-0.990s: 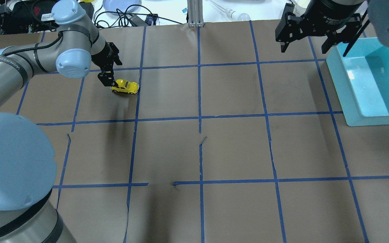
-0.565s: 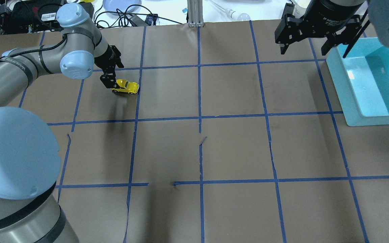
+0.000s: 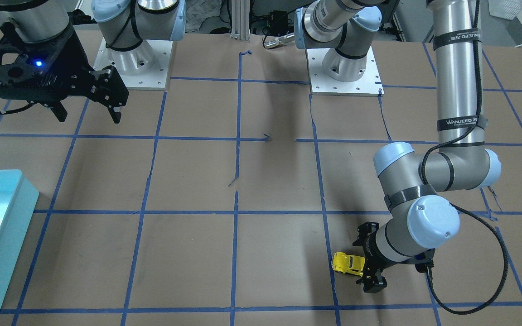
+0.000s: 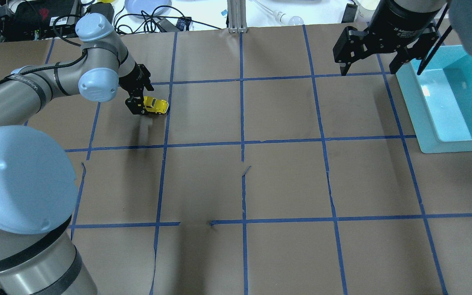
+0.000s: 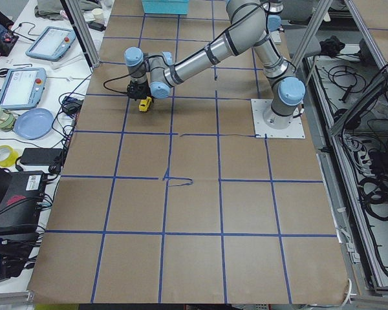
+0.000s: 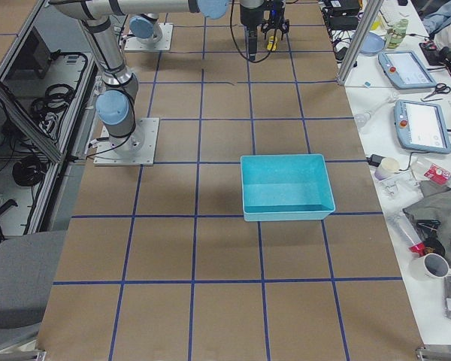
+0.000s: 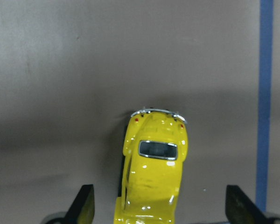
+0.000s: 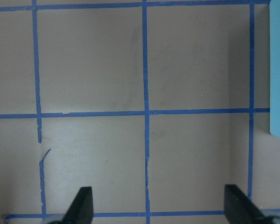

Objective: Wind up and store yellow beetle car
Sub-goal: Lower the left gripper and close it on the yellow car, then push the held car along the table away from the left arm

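Note:
The yellow beetle car stands on its wheels on the brown paper at the far left of the table. It also shows in the front view and the left wrist view. My left gripper is low over the table and open. Its fingers stand wide on either side of the car's near end without touching it. My right gripper is open and empty, high over the far right, beside the teal bin. The right wrist view shows only paper between its fingertips.
The teal bin is open-topped and empty at the table's right edge, and also shows in the right side view. Blue tape lines cross the brown paper. Cables, a plate and tablets lie beyond the far edge.
My left gripper has moved down toward the table, so its open fingers now stand around the car's end. The car has not moved. My right gripper has shifted slightly.

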